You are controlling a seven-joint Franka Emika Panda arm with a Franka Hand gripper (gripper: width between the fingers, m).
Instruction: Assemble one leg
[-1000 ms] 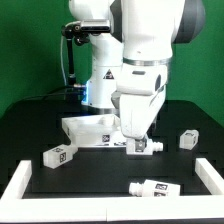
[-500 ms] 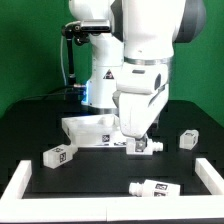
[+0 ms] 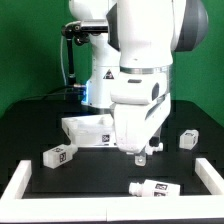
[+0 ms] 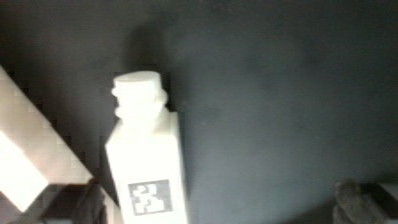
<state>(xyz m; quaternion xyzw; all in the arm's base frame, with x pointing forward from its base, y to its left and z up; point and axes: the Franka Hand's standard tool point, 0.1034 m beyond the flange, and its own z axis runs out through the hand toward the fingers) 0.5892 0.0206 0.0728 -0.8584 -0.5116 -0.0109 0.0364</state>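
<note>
- The leg [image 3: 150, 147] lies flat on the worktop [image 3: 100, 175], right of centre at the front in the exterior view, by the front white bar.
- The fingers [image 4: 366, 196] stand apart, one on either side of the leg's tagged body. Neither visibly touches it.
- Step in hand, as judged: grasping this leg.
- The leg sits nearer one finger than the other. Shift sideways until it is centred, then lower straight down.
- Close across the flat sides of the body, well back from the threaded stud [image 4: 139, 88], which must stay free for screwing in.
- The white panel [image 3: 88, 128] lies just beside the leg. Keep the nearer finger off its edge.
</note>
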